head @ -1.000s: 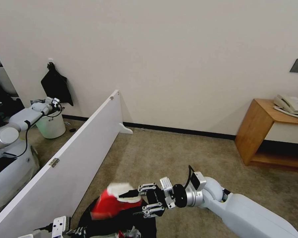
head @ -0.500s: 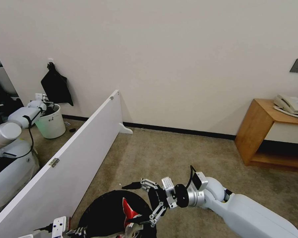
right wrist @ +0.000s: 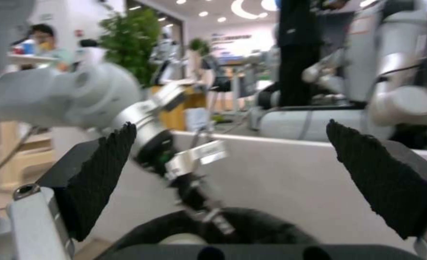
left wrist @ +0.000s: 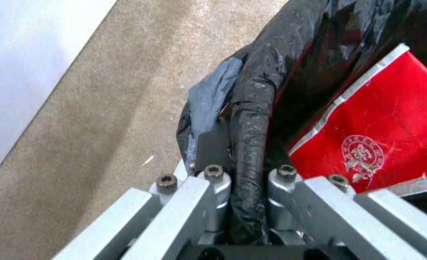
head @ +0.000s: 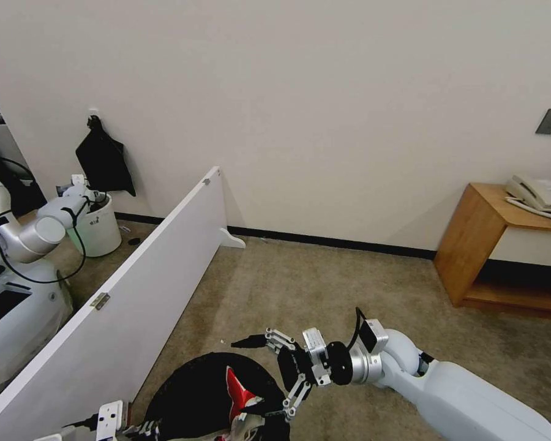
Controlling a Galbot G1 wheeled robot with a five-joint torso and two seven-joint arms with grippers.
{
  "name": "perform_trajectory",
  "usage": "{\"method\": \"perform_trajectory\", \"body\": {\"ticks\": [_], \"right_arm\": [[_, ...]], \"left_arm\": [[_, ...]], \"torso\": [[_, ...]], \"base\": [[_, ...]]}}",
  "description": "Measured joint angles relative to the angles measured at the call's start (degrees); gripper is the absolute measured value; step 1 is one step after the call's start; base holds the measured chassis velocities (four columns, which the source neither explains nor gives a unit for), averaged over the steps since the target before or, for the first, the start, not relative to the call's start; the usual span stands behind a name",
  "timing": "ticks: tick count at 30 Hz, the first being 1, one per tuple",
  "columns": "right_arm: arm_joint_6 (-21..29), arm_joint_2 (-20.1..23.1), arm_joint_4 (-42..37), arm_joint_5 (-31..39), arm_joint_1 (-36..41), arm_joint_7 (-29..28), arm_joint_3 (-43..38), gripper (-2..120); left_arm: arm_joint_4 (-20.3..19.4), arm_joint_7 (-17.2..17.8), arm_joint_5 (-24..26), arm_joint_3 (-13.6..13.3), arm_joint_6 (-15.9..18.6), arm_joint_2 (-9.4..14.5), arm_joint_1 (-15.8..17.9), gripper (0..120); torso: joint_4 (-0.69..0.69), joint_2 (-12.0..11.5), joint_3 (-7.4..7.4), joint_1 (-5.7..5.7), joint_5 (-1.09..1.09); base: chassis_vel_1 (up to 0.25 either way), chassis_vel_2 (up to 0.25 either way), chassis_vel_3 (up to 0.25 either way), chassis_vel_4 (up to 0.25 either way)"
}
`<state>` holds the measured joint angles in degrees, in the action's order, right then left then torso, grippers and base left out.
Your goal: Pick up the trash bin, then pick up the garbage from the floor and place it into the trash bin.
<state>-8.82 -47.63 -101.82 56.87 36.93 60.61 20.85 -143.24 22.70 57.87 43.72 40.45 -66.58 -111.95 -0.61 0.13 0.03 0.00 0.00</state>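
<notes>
The trash bin (head: 187, 398), lined with a black bag, sits low in the middle of the head view. A red-and-white piece of garbage (head: 236, 387) lies inside it, and the left wrist view shows it as a red wrapper (left wrist: 377, 137) with a white edge. My right gripper (head: 245, 375) hovers open and empty over the bin's right rim, and in its own wrist view the gripper (right wrist: 242, 173) has its jaws spread wide above the bin (right wrist: 257, 224). My left gripper (left wrist: 249, 164) is shut on the bin's bag-covered rim. It appears in the head view (head: 134, 429) at the bin's left side.
A long white partition panel (head: 134, 294) runs along the left. Beyond it stand another robot (head: 18, 288) and a plain white bucket (head: 95, 229). A wooden side table (head: 490, 245) with a telephone (head: 536, 193) stands at the right wall. Open carpet (head: 324, 288) lies ahead.
A second ago my right gripper held the red-and-white garbage above the bin. It has opened, the piece now lies inside the bin, and the gripper has drawn slightly right.
</notes>
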Motion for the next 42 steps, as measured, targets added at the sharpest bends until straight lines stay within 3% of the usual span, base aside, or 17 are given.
{"method": "perform_trajectory", "body": {"ticks": [6, 15, 17, 18, 20, 23, 24, 26, 42], "right_arm": [[0.02, -0.52, 0.38, 0.19, 1.45, -0.74, -3.13, 100], [-1.99, -1.00, 0.37, -0.31, 12.00, -14.94, -18.19, 100], [-4.06, -2.02, 0.18, -2.64, 15.71, -23.23, -23.91, 100], [-4.06, -2.02, 0.18, -2.64, 15.71, -23.23, -23.91, 100], [-4.88, -3.11, -0.39, -5.21, 17.99, -32.78, -27.78, 100], [-4.84, -3.39, -0.61, -6.41, 18.70, -36.42, -28.93, 100], [-4.30, -3.98, -0.99, -9.30, 20.89, -43.39, -31.18, 100], [-2.97, -4.42, -1.49, -11.16, 23.68, -47.44, -33.17, 100], [-0.57, -11.32, -0.94, -20.96, 38.62, -52.22, -44.86, 100]], "left_arm": [[0.00, -0.01, 0.00, 0.04, 0.00, 0.07, 0.01, 3], [0.00, -0.02, -0.11, -0.16, 0.00, 0.07, 0.02, 3], [0.00, -0.03, -0.15, -0.15, 0.00, 0.07, -0.01, 3], [0.00, -0.03, -0.15, -0.15, 0.00, 0.07, -0.01, 3], [0.00, -0.03, -0.23, -0.10, -0.01, 0.08, -0.10, 3], [0.00, -0.03, -0.30, -0.02, 0.00, 0.08, -0.17, 3], [0.00, -0.04, -0.46, 0.04, 0.00, -0.07, -0.31, 3], [0.00, -0.07, -0.70, 0.06, -0.01, -0.16, -0.41, 3], [0.00, -0.35, -1.92, -0.11, -0.18, -0.57, -0.59, 3]], "torso": [[0.00, 0.00, 0.00, 0.00, 0.00], [-0.02, 0.00, 0.00, 0.00, 0.01], [-0.01, 0.00, 0.00, 0.00, 0.01], [-0.01, 0.00, 0.00, 0.00, 0.01], [0.00, 0.00, 0.00, 0.00, 0.00], [0.00, 0.00, 0.00, 0.00, 0.00], [0.00, 0.00, 0.00, 0.00, 0.00], [0.00, 0.00, 0.00, 0.00, 0.00], [0.00, 0.00, 0.00, 0.00, 0.00]], "base": [[0.000, 0.000, 0.000, 0.000], [0.000, 0.000, 0.000, 0.000], [0.000, 0.000, 0.000, 0.000], [0.000, 0.000, 0.000, 0.000], [0.000, 0.000, 0.000, 0.000], [0.000, 0.000, 0.000, 0.000], [0.000, 0.000, 0.000, 0.000], [0.000, 0.000, 0.000, 0.000], [0.000, 0.000, 0.000, 0.000]]}}
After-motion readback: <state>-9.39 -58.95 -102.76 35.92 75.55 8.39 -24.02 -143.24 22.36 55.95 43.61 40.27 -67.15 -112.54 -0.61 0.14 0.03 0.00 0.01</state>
